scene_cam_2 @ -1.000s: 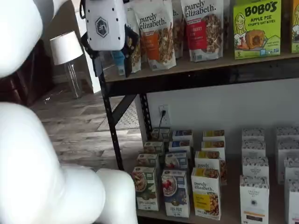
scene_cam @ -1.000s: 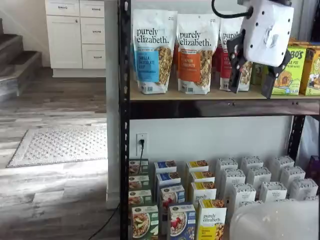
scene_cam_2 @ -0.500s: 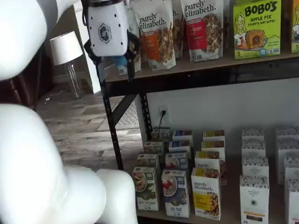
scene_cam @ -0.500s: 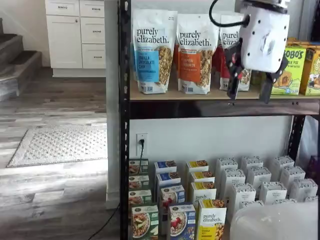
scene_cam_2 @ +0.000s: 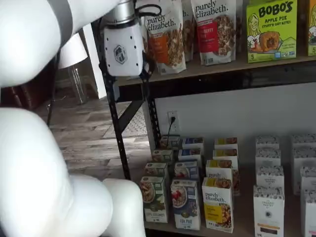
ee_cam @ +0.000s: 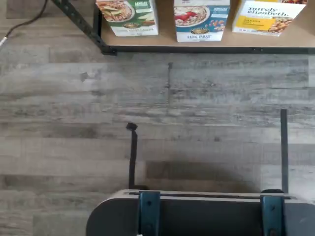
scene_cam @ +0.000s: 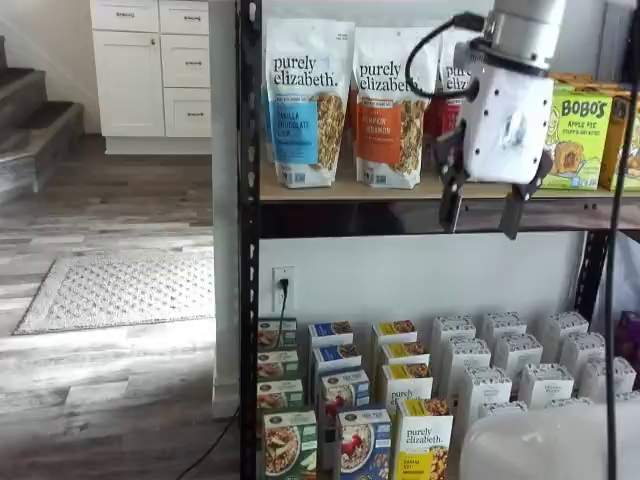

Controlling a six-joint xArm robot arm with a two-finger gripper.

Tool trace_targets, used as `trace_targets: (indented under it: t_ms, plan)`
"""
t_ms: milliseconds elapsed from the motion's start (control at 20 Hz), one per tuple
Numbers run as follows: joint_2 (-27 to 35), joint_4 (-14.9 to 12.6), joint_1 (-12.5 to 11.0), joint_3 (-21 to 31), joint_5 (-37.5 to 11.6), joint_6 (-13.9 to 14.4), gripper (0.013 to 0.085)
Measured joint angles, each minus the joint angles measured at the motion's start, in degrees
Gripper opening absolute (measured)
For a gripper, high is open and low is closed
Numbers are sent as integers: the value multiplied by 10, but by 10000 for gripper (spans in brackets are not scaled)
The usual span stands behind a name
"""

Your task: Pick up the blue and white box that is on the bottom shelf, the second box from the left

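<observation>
The blue and white box (scene_cam: pixel 363 443) stands in the front row of the bottom shelf (scene_cam_2: pixel 244 228), between a green-and-white carton (scene_cam: pixel 290 445) and a yellow-and-white carton (scene_cam: pixel 423 440). It also shows in a shelf view (scene_cam_2: pixel 186 203) and in the wrist view (ee_cam: pixel 202 19), with its cereal bowl and red berries. My gripper (scene_cam: pixel 480 225) hangs high above it, in front of the edge of the tan upper board, with a plain gap between its two black fingers and nothing in them. It also shows in a shelf view (scene_cam_2: pixel 129 91).
Granola bags (scene_cam: pixel 306 100) and Bobo's boxes (scene_cam: pixel 578 125) stand on the upper board. Several white cartons (scene_cam: pixel 515 370) fill the bottom shelf's right side. A black rack post (scene_cam: pixel 249 240) stands left. The arm's white bulk (scene_cam_2: pixel 44 187) blocks the left. A dark mount with teal brackets (ee_cam: pixel 197 216) shows in the wrist view.
The gripper has come down from the level of the granola bags to the front edge of the upper board and turned more upright. The boxes have not moved.
</observation>
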Motion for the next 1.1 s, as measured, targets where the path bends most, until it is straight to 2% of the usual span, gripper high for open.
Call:
trace_targets:
  t_ms: [250,650,1100]
  plan:
    - [9,-11,12,48,-54,5,850]
    - [27,1,15,121,-149,0,850]
    - [61,-3,26,182,-262,-1,850]
